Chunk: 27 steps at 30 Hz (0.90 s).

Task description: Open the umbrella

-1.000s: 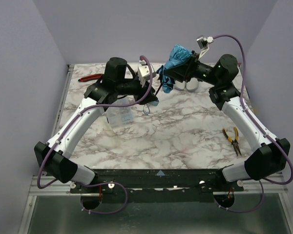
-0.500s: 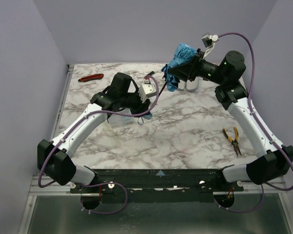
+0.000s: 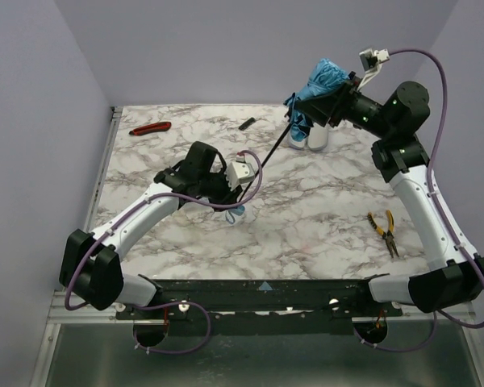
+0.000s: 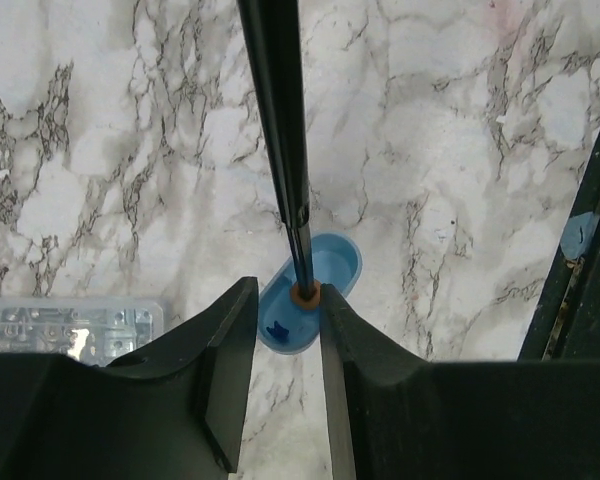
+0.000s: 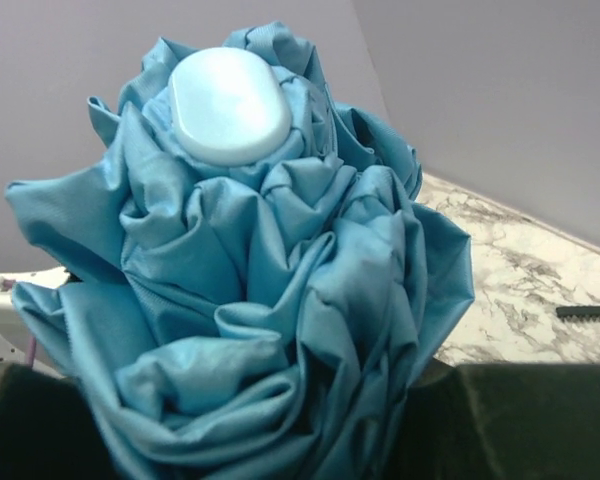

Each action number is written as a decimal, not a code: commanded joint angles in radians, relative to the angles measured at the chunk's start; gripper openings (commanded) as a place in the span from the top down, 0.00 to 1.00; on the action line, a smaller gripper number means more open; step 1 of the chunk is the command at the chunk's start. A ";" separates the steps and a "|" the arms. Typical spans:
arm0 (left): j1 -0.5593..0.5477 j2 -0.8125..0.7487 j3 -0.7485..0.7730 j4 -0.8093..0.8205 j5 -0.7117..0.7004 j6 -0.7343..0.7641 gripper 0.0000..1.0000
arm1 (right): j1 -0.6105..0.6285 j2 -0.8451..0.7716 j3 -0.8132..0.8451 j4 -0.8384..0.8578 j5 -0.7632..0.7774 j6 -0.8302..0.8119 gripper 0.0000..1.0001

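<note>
**The umbrella may slip or bend**

The umbrella (image 3: 324,79) hangs in the air at the upper right of the top view. It is not open yet. The right gripper (image 3: 336,101) squeezes the bunched blue cloth (image 5: 270,300) up high, and the pale cap (image 5: 230,105) pokes out on top. If it holds only cloth, the cloth can slide out or rip when the arms pull apart. While the cloth is squeezed, I think it has no room to spread.

The stick (image 3: 266,161) runs down and left from the cloth to the left gripper (image 3: 235,199), near the middle of the table (image 3: 323,210). The stick is long and thin. If the two arms pull in different lines, it can bend.

In the left wrist view, the stick's low end sits between the jaws. It is close to the right-hand one, with a gap on the other side. I cannot tell if they pinch the stick or the handle (image 4: 335,265) just under them. If they do not, the handle can pop free and drop.

The box (image 4: 70,322) lies near, at the lower left of that view. A falling handle can knock it.
</note>
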 commanded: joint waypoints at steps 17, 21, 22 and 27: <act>0.005 -0.034 -0.158 -0.029 -0.133 0.144 0.69 | -0.072 0.001 0.231 0.040 0.013 0.070 1.00; 0.006 -0.026 -0.161 -0.043 -0.168 0.156 0.70 | -0.076 -0.006 0.213 0.039 0.012 0.071 1.00; 0.005 -0.025 -0.158 -0.047 -0.170 0.154 0.71 | -0.076 -0.008 0.206 0.038 0.011 0.071 1.00; 0.005 -0.041 -0.096 -0.060 -0.109 0.090 0.69 | -0.077 -0.036 0.116 0.042 -0.015 0.078 1.00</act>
